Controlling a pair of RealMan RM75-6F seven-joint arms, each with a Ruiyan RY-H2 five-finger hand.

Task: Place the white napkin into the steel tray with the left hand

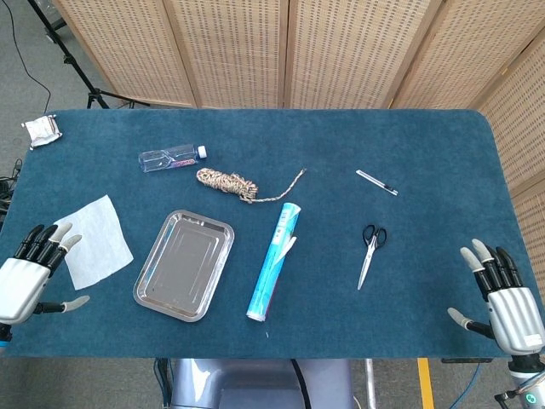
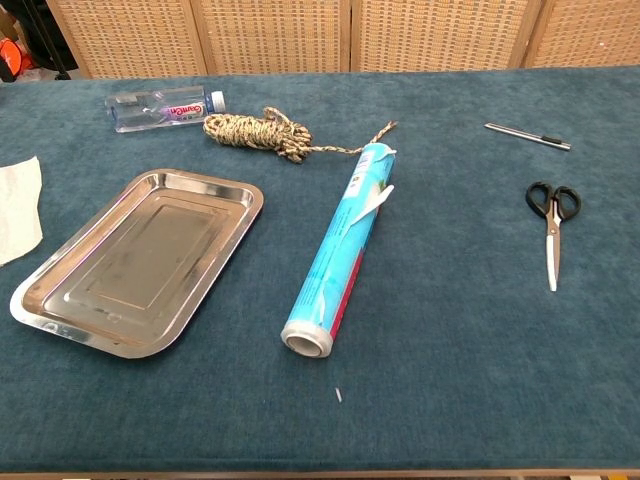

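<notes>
The white napkin [image 1: 96, 239] lies flat on the blue table at the left, and its edge shows in the chest view [image 2: 18, 207]. Just right of it sits the steel tray [image 1: 152, 284], which holds nothing [image 2: 36, 298]. My left hand [image 1: 24, 281] hovers at the table's front left corner, fingers spread, its fingertips at the napkin's far-left corner; it holds nothing. At the front right corner my right hand [image 1: 504, 298] is open too. The chest view shows neither hand.
A blue foil roll [image 1: 274, 261] lies right of the tray. Behind the tray are a coiled rope [image 1: 230, 182] and a water bottle [image 1: 172, 158]. Scissors [image 1: 370, 251] and a pen [image 1: 376, 182] lie to the right. A crumpled wrapper [image 1: 42, 130] sits at the far left corner.
</notes>
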